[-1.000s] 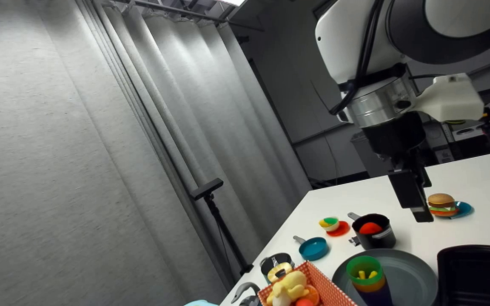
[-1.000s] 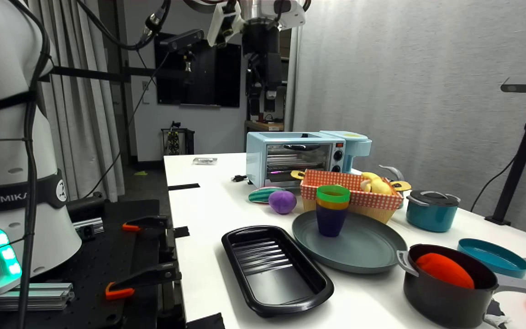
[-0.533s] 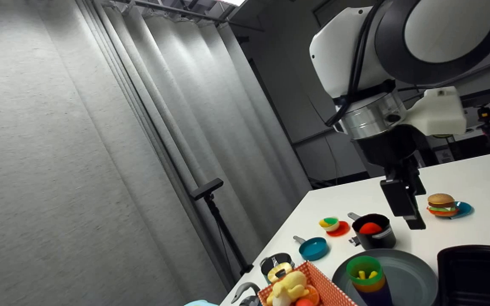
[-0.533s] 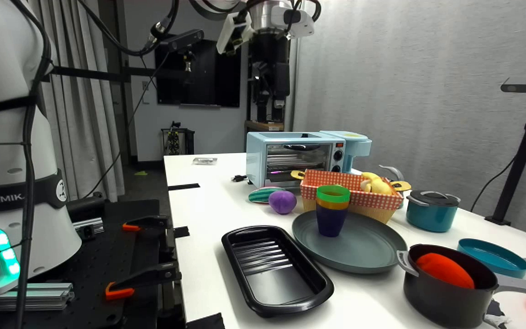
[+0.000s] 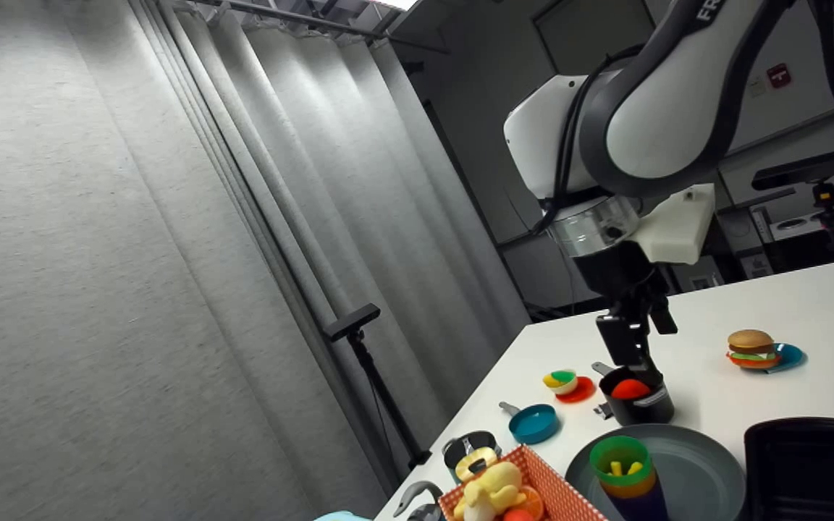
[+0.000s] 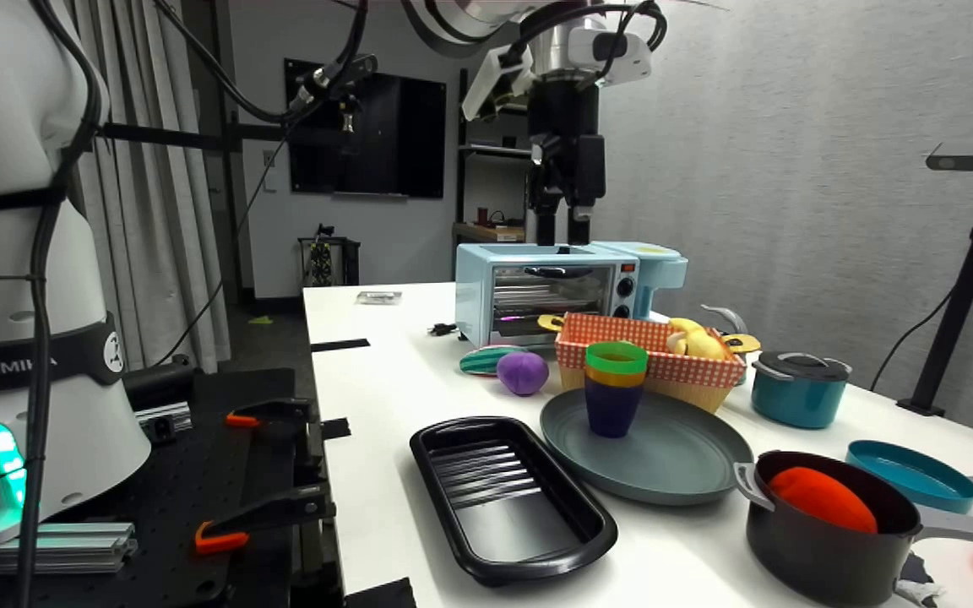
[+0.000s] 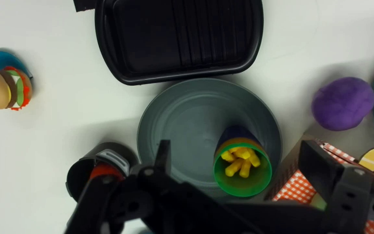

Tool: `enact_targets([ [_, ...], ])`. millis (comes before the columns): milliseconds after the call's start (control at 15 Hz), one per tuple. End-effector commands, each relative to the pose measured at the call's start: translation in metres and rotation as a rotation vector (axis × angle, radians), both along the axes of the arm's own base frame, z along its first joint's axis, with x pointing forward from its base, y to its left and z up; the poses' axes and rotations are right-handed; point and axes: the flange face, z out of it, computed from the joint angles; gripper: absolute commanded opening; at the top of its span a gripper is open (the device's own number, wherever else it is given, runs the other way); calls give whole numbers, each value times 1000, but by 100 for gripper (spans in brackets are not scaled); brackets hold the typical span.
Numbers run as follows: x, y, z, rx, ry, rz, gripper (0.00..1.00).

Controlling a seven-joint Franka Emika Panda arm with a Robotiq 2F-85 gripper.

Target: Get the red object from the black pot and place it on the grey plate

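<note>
the red thing [image 6: 824, 500] sits inside the black pot [image 6: 816, 553], just beside the plate [image 6: 689, 481]; neither it nor the pot has shifted, so the pick is still to do. what has changed in the last second is my own place: in both exterior views my gripper [image 6: 562, 235] has come lower and swung across. i read that as the approach, with the grasp not yet begun. the plate is just as it was, a stack of cups [image 6: 613, 397] standing on one part of it, so i judge the bare part, towards the pot, to be the spot for setting down. the black pan [image 6: 512, 494] lies just beside another edge of the plate, and the basket [image 6: 693, 377] stands by the plate on the cups' side. as for my pose, i point down with my fingers [image 7: 163, 157] spread wide, holding nothing. in the wrist view much of the plate shows between them, one tip against its edge near the pot, the other against the basket. i think i must move from the plate's side to above the pot before going down, and a finger could catch the pot's rim
</note>
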Motion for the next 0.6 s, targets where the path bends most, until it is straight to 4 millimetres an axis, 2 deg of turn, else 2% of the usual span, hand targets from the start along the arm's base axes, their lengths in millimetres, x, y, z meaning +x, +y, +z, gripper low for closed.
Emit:
enact_targets([
  [0, 27, -21, -8, -21, -20, -82, 100],
  [533, 47, -64, -13, -54, -37, -238, 100],
])
